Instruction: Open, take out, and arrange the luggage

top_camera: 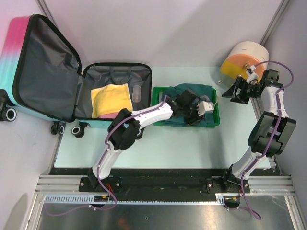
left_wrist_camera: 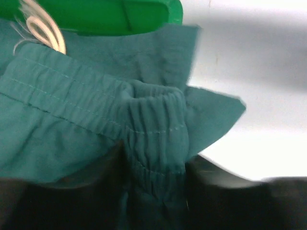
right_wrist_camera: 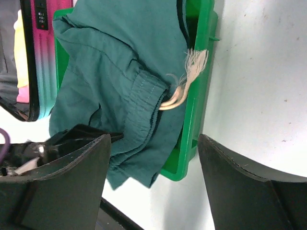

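Observation:
The luggage (top_camera: 43, 67) lies open at the left, its lid propped up and its dark lining showing. A yellow cloth (top_camera: 111, 98) rests in its base. A teal garment (top_camera: 184, 117) fills the green tray (top_camera: 217, 115). My left gripper (top_camera: 194, 112) is over that tray. In the left wrist view it (left_wrist_camera: 156, 167) is opening around the bunched elastic waistband of the garment (left_wrist_camera: 72, 110), part of which hangs over the tray's edge (left_wrist_camera: 120, 14). My right gripper (top_camera: 240, 91) stands open and empty at the right, facing the tray (right_wrist_camera: 196, 96) and garment (right_wrist_camera: 110, 62).
A white-and-orange cylinder (top_camera: 242, 62) lies at the back right, just behind the right gripper. A pale drawstring (right_wrist_camera: 184, 91) dangles from the garment over the tray rim. The suitcase's wheels (top_camera: 79, 130) stick out near the left arm. Metal frame posts stand at both back corners.

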You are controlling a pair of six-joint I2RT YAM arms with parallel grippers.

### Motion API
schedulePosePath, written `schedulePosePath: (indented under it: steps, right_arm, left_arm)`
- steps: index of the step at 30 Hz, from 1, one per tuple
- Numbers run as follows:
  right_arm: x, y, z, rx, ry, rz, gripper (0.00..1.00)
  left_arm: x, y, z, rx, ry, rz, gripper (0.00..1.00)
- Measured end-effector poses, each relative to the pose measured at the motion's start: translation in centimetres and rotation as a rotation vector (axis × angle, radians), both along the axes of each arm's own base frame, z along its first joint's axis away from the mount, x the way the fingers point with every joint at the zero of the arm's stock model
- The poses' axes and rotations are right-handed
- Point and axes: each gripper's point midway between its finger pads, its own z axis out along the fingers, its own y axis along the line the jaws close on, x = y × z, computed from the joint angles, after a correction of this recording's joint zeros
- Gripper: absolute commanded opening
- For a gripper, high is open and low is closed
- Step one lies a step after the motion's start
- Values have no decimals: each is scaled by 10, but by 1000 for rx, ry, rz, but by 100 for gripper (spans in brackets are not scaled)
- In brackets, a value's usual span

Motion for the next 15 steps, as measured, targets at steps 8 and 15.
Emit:
schedulePosePath:
  steps: [8,15]
  right_arm:
    - [-2,16,0,16,-1,47,78]
    - [1,65,3,12,-33,180,78]
  left_arm:
    - [16,8,-7,18,-34,25,100]
    - [36,39,78,-94,-41,93,100]
